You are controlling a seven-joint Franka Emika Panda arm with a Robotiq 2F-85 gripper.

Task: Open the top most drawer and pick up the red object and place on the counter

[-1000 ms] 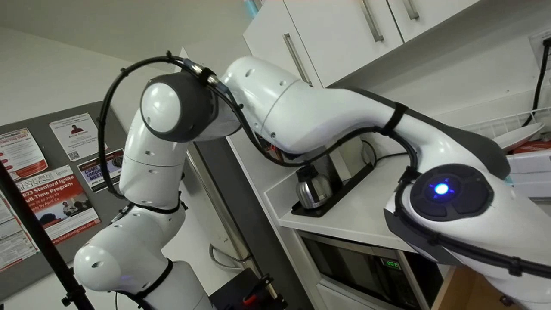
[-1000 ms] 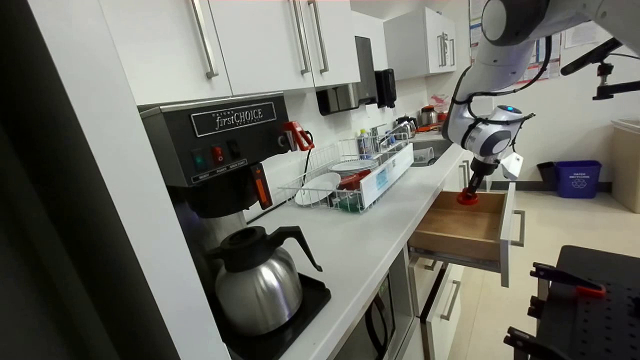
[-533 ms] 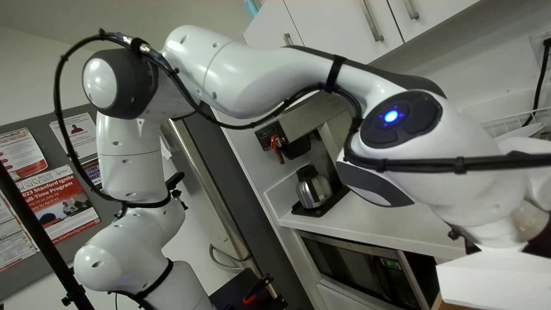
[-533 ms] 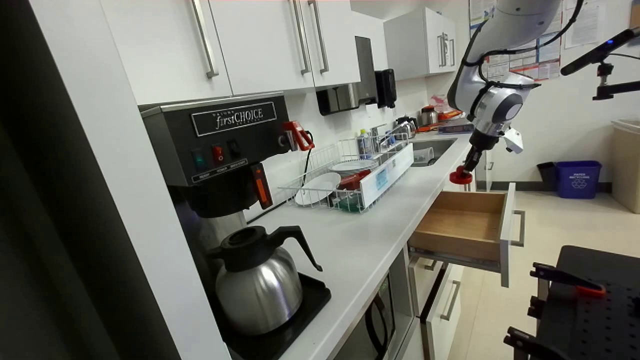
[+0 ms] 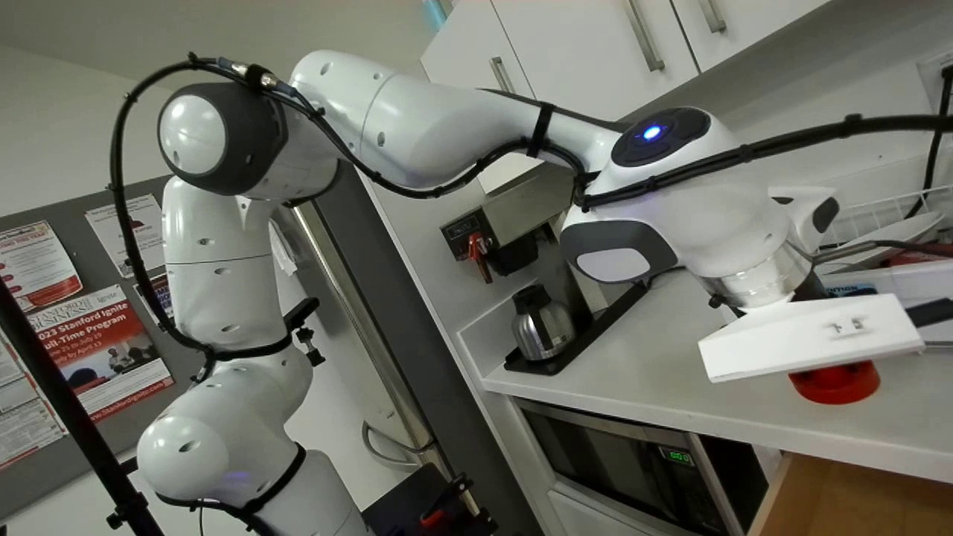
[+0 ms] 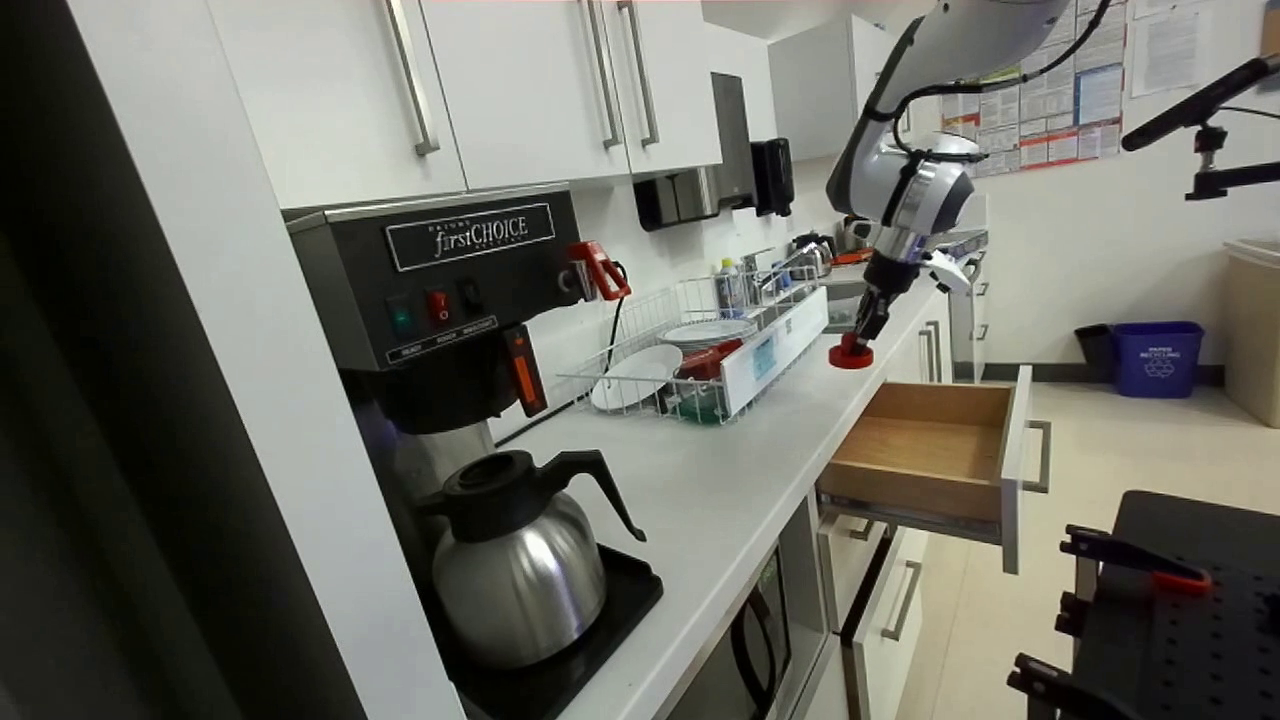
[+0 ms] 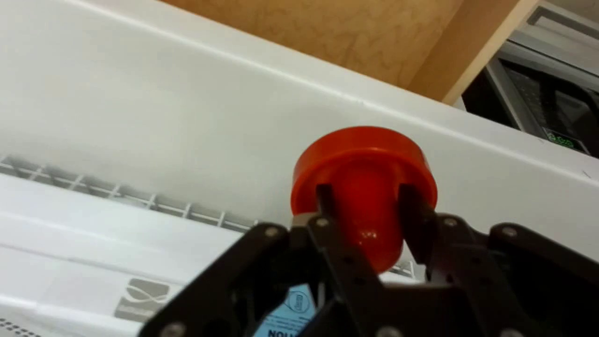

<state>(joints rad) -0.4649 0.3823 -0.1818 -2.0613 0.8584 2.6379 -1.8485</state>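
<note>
Leftmost in an exterior view we have the brewer (image 6: 455, 285), with the jug (image 6: 520, 585) at its five o'clock. From the jug, the rack (image 6: 785, 340) is at one o'clock, standing on the counter (image 6: 700, 480). At three o'clock from the rack is the red object (image 6: 850, 354), over the counter; the two do not touch. The tilted gripper (image 6: 861, 333), at one o'clock from the red object, has it in its grasp: in the wrist view we see the two fingers (image 7: 325, 201), one on either side of its knob. At five o'clock from the red object the drawer (image 6: 915, 490) stands open. Further right are the bin (image 6: 1157, 365) at three o'clock and the table (image 6: 1180, 650) at four.

In an exterior view we find the board (image 5: 93, 264) at nine o'clock, the arm (image 5: 424, 123) across the middle, and the red object partly hidden by the white block (image 5: 808, 339), at the block's five o'clock. Around the red object in the wrist view, we have the rack at nine o'clock, the drawer at twelve and the microwave (image 7: 538, 93) at two.
</note>
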